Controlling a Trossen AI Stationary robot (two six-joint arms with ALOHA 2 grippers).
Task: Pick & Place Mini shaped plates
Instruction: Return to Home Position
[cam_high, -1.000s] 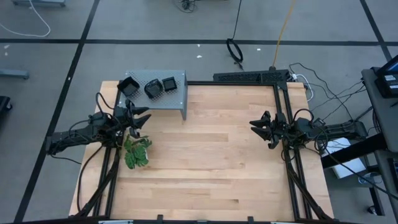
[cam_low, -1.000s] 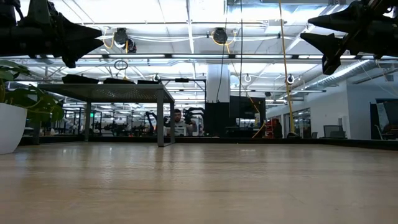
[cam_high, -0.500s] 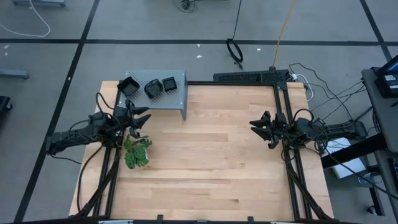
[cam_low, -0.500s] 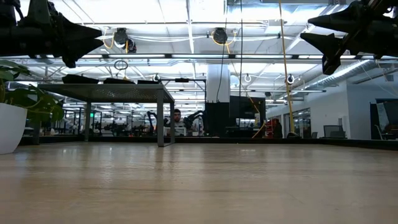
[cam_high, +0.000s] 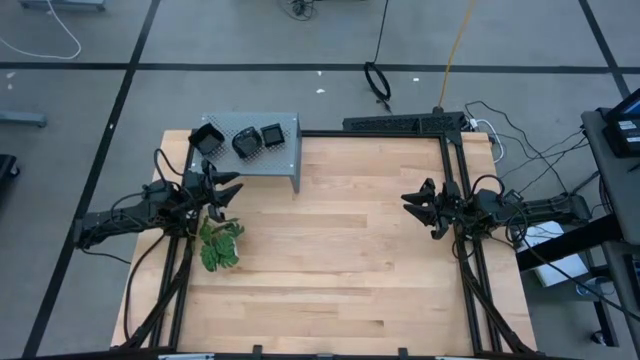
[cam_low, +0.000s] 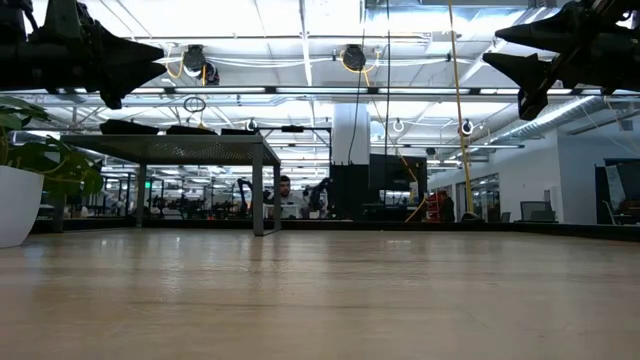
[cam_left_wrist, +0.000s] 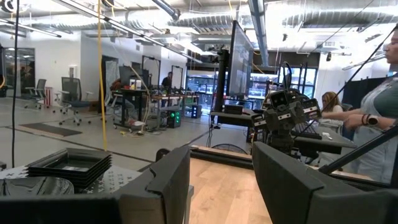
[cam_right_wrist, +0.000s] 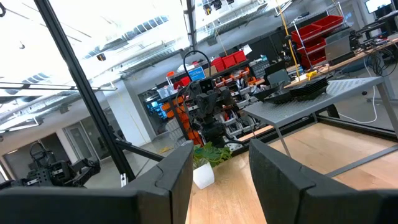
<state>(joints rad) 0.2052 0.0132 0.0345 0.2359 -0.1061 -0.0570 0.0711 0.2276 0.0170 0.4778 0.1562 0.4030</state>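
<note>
plates (cam_high: 246, 145) sit stacked on the shelf (cam_high: 288, 152); left gripper (cam_high: 230, 189) beside it, right gripper (cam_high: 412, 205) well apart, both fingers released, empty; best drawn back slowly, clear of the shelf.

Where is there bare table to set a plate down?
The wooden table is bare across its whole middle, from the plant and the shelf over to the right gripper. Crowded: the shelf corner, where the left gripper hangs between the plant and the shelf's three stacks of black plates.

Black jointed left arm (cam_high: 125, 213), right arm (cam_high: 530, 208) alike, thin looping cables (cam_high: 158, 160), blocky claw fingers (cam_left_wrist: 155, 186), seemingly matte.
</note>
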